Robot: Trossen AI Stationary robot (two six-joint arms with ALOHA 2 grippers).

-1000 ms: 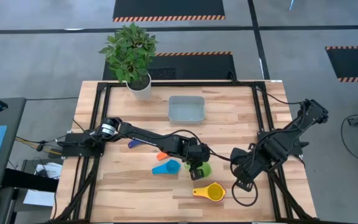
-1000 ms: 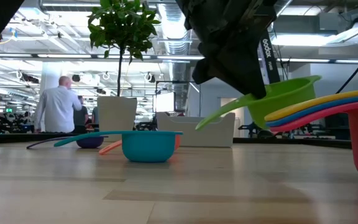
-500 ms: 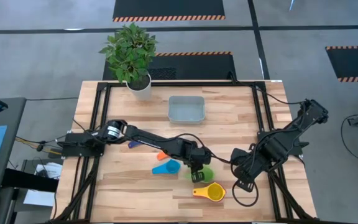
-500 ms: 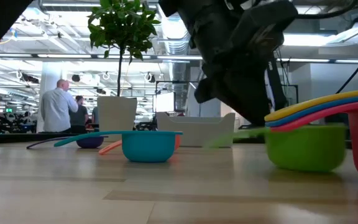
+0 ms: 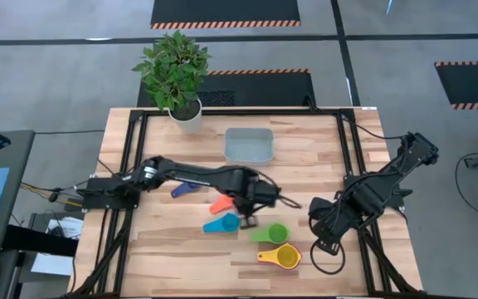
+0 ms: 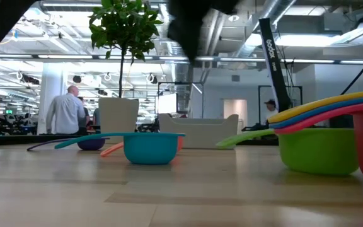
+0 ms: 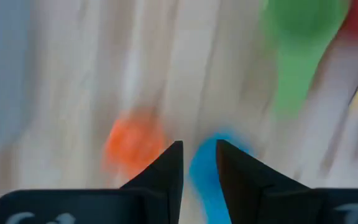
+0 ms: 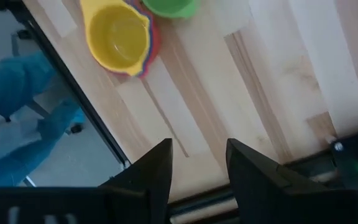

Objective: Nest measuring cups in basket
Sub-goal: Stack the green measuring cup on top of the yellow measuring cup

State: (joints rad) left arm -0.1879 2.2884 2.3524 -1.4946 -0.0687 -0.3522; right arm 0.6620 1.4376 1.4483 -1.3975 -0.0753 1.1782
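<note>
Green cup upright, handle toward light blue cup

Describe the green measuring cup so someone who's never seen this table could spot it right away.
Start at the potted plant on the wooden table's far edge and move to the near side. The green measuring cup sits alone beside the yellow-topped stack, the only green scoop, its handle pointing toward the light blue cup.

The green cup sat upright on the wood, just beside the left gripper, handle toward it. The light blue cup lay on the gripper's other side. The orange cup and dark blue cup lay behind, along the arm. The yellow cup topped a stack past the green one. The basket stood well apart.
</note>
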